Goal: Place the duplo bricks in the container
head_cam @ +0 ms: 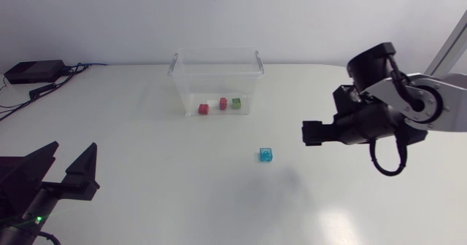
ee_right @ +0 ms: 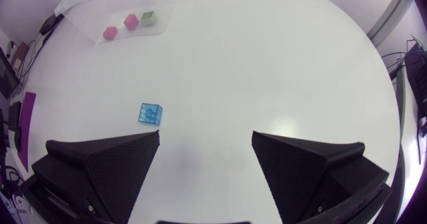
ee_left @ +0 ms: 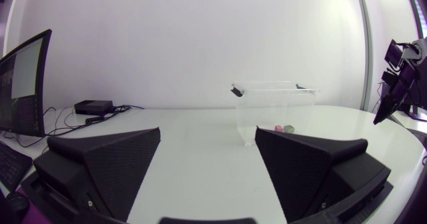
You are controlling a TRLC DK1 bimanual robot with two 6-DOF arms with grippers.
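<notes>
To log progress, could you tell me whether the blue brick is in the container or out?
Out: the blue brick lies on the table, apart from the container holding three other bricks.

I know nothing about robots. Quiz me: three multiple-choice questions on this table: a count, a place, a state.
1. How many bricks lie in the clear plastic container? A one; B three; C five.
2. Where is the small translucent blue brick? A on the white table; B inside the container; C under the container.
3. The right arm's black tool is: A shut on a brick; B gripping the rim; C open, empty.

B: two pinkish-red bricks, one green brick inside. A: it sits alone there. C: fingers apart, nothing between.
</notes>
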